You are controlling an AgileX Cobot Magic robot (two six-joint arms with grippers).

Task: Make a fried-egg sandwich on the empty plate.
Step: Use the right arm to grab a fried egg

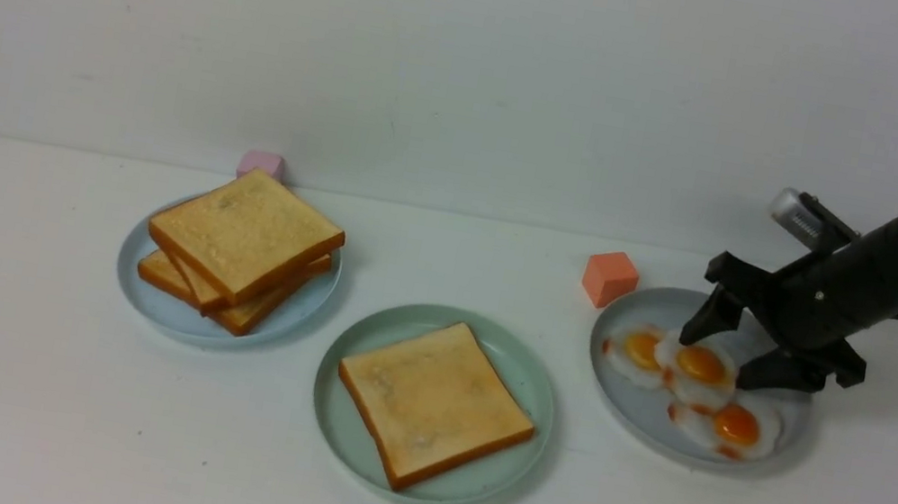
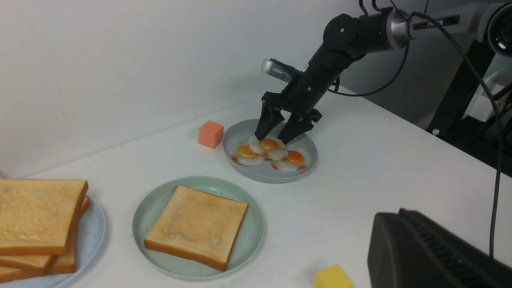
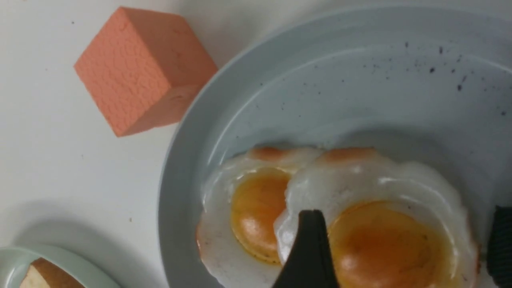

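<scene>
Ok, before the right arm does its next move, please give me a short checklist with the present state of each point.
1. Toast slice lying flat on the green plate: ok.
2. Right gripper over the egg plate: ok.
3. Its jaws open, one on each side of the middle egg: ok.
4. Middle egg free of its neighbour: not ok, it overlaps another egg.
5. Firm grip on that egg: not ok, jaws not closed on it.
6. Fingertips low enough to grip: cannot tell.
</scene>
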